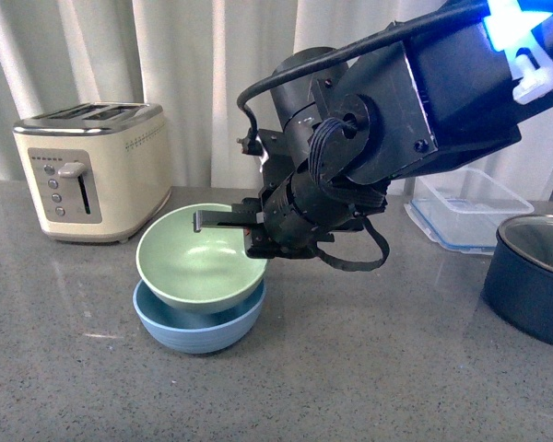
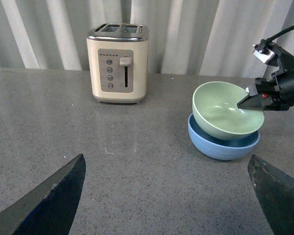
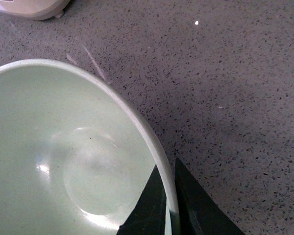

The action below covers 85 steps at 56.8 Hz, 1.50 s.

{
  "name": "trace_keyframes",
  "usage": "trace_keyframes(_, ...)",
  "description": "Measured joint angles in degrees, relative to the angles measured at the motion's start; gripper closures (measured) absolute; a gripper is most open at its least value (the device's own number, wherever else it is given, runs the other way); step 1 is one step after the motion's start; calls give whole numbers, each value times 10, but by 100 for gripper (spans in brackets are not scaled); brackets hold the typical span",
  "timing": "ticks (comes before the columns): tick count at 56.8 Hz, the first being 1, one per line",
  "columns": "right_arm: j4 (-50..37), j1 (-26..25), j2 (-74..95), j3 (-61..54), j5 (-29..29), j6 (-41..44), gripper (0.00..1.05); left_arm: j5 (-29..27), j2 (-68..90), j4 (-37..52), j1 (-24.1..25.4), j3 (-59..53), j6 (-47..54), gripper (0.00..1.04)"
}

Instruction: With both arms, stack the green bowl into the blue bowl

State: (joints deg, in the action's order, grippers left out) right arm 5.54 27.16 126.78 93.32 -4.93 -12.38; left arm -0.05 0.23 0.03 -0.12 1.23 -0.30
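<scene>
My right gripper (image 1: 255, 241) was clamped on the rim of the green bowl (image 1: 198, 258), one finger inside and one outside. The green bowl sat tilted inside the blue bowl (image 1: 200, 327), on the grey counter (image 1: 369, 368) in front of the cream toaster (image 1: 92, 170). My left gripper (image 2: 166, 196) stood wide apart and held nothing, well apart from the bowls. Perhaps the green bowl was not fully seated; I could not tell.

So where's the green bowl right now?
In the front view the green bowl sits tilted in the blue bowl, right of the toaster, with the right gripper pinching its rim.
</scene>
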Motion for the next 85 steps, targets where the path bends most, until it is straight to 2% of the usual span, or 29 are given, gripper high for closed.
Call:
trace_keyframes(14, -19, 0, -14, -19, -13, -2, 63, 0, 0, 0, 0, 0, 0, 7)
trace_keyframes(21, -74, -13, -67, -76, -37, -23, 44, 0, 0, 0, 0, 0, 0, 7)
trace_keyframes(23, -113, -20, -90, -104, -46, -31, 39, 0, 0, 0, 0, 0, 0, 7)
trace_keyframes(25, -195, -33, -127, -151, -56, -45, 32, 0, 0, 0, 0, 0, 0, 7)
trace_keyframes(30, -369, -60, -202, -246, -10, -51, 18, 0, 0, 0, 0, 0, 0, 7)
trace_keyframes(35, -469, -77, -274, -323, 168, 17, 31, 0, 0, 0, 0, 0, 0, 7)
trace_keyframes(38, -499, -90, -308, -374, 216, 59, 40, 0, 0, 0, 0, 0, 0, 7)
trace_keyframes(48, -554, -127, -380, -550, 191, 111, 72, 0, 0, 0, 0, 0, 0, 7)
trace_keyframes(59, -588, -161, -470, -668, 156, 123, 104, 0, 0, 0, 0, 0, 0, 7)
trace_keyframes(69, -593, -196, -561, -773, 123, 122, 104, 0, 0, 0, 0, 0, 0, 7)
trace_keyframes(85, -558, -226, -676, -852, 95, 122, 104, 0, 0, 0, 0, 0, 0, 7)
